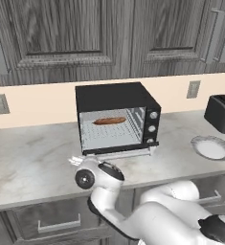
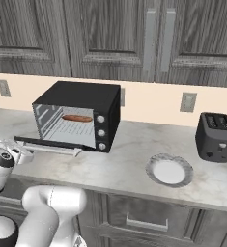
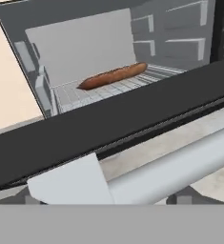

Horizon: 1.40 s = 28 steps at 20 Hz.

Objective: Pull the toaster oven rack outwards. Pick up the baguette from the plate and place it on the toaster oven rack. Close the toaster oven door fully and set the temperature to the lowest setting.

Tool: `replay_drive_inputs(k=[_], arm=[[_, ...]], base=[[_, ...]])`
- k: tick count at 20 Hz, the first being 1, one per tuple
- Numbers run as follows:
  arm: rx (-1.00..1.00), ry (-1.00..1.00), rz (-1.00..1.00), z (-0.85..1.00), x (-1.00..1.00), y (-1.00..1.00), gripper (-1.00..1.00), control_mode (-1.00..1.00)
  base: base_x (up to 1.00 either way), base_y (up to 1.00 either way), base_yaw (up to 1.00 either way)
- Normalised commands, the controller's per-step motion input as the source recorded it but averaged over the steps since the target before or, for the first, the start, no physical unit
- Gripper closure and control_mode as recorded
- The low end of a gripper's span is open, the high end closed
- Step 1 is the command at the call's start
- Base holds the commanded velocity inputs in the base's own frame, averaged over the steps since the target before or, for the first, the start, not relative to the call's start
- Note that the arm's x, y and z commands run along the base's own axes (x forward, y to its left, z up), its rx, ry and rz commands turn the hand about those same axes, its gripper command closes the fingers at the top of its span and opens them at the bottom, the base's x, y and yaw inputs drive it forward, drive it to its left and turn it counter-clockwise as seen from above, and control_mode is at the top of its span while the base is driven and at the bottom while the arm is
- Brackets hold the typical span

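Now, nearest first:
Tool: the tool is sitting just under the silver handle at its left end, presumably lining up to lift the door shut; its tips are hardly showing, so I cannot tell how wide it is standing or whether it is gripping anything.
Door: the toaster oven door is tilted partly open just beyond the tool.
Rack: the toaster oven rack is sitting past the door.
Baguette: the baguette is lying across the rack, farther in.
Knobs: three knobs are waiting off to the tool's right, their settings too small to read.
Plate: the plate is resting bare on the counter, well right.
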Motion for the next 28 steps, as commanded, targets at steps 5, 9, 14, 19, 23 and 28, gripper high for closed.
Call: replay_drive_inputs(k=[5, 9, 14, 19, 23, 28], arm=[[-0.2, 0.18, -0.48, 0.67, 0.72, -0.56, -1.0, -1.0], [-0.15, 0.2, -0.42, 0.69, 0.81, -0.55, -1.0, -1.0], [-0.11, 0.22, -0.37, 0.69, 0.91, -0.56, -1.0, -1.0], [-0.13, 0.16, -0.33, 0.52, 0.96, -0.46, -1.0, -1.0], [-0.16, 0.05, -0.25, 0.31, 0.87, -0.33, -1.0, -1.0], [-0.2, 0.01, -0.24, 0.16, 0.77, -0.36, -1.0, -1.0]], base=[[0.0, 0.0, 0.0], [0.0, 0.0, 0.0], [0.0, 0.0, 0.0], [0.0, 0.0, 0.0], [0.0, 0.0, 0.0], [0.0, 0.0, 0.0]])
